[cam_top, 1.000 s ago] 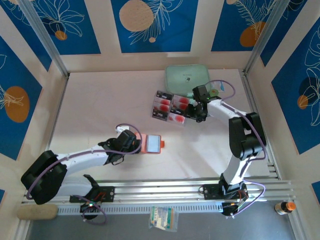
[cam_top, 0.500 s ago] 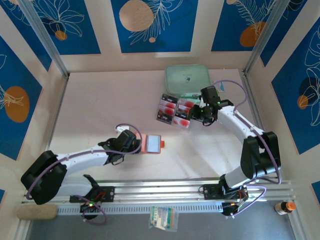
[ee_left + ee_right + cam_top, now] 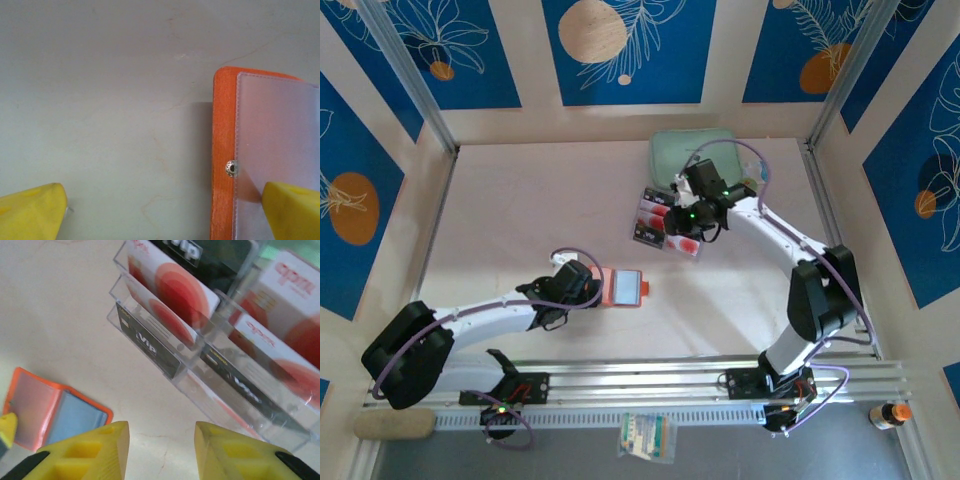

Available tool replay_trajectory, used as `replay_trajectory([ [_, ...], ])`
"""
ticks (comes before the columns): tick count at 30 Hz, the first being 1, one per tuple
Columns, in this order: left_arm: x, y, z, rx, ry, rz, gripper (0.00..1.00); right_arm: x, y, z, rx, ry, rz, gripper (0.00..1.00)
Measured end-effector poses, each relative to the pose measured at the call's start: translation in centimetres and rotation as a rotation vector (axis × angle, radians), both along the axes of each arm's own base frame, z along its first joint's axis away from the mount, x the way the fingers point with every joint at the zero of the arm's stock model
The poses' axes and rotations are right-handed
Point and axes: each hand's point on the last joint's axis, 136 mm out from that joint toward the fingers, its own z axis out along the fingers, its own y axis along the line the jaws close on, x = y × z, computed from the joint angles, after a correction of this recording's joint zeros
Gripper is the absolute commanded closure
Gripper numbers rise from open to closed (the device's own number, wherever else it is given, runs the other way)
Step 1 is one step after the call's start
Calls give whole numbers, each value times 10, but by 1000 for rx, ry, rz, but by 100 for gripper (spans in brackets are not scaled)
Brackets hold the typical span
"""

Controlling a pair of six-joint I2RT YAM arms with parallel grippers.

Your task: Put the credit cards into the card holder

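1. right hand (image 3: 160, 450): jaws part-open, nothing btwn them. Hangs at the clear tray (image 3: 210, 390), slots right ahead of the tips.
2. left hand (image 3: 162, 215): jaws fully apart, holding nothing. One fingertip (image 3: 292, 210) overlaps the clear sleeve of the card holder (image 3: 222, 160); the other is over bare desk (image 3: 100, 100).
3. credit cards (image 3: 170, 290): all I can see sit in the tray slots, standing tilted. Some show red dots, some a black VIP face. Tray is just in front of the mint-green case (image 3: 670, 150), well apart from the holder.
4. card holder lies open on the desk at the left hand, orange cover down, sleeves up. No card visible in it.
5. step, my read: start of the pick. right hand is lining up on a first card; nothing is in the holder yet.
6. next move needs: jaws astride ONE card's top edge, not two. Slots are tight, so align w/ the card plane, close, pull out along the tilt, then carry across. left hand prob has to steady the holder for insertion.
7. can't tell:
   - whether the left fingertip presses the sleeve or just hovers
   - card count: right hand covers part of the tray in top view, and the wrist view crops it
   - holder's right half, cut off in left wrist view
   - right hand's tips, cropped at frame bottom
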Motion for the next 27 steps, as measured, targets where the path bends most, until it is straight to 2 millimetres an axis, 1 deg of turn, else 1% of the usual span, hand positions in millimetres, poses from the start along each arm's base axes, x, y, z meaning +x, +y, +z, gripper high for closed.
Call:
replay_trajectory([
  [2, 0, 0, 0, 0, 0, 0, 0, 3, 4, -5, -56, -9, 41, 65],
  [4, 0, 0, 0, 0, 0, 0, 0, 5, 4, -13, -109, -6, 70, 66],
  [11, 0, 0, 0, 0, 0, 0, 0, 4, -15, -44, -270, 36, 103, 69],
  [16, 0, 0, 0, 0, 0, 0, 0, 5, -26, -55, -348, 45, 111, 69],
  [22, 0, 0, 0, 0, 0, 0, 0, 6, -32, -73, -433, 60, 127, 69],
  [27, 0, 0, 0, 0, 0, 0, 0, 7, -33, -74, -480, 44, 137, 69],
])
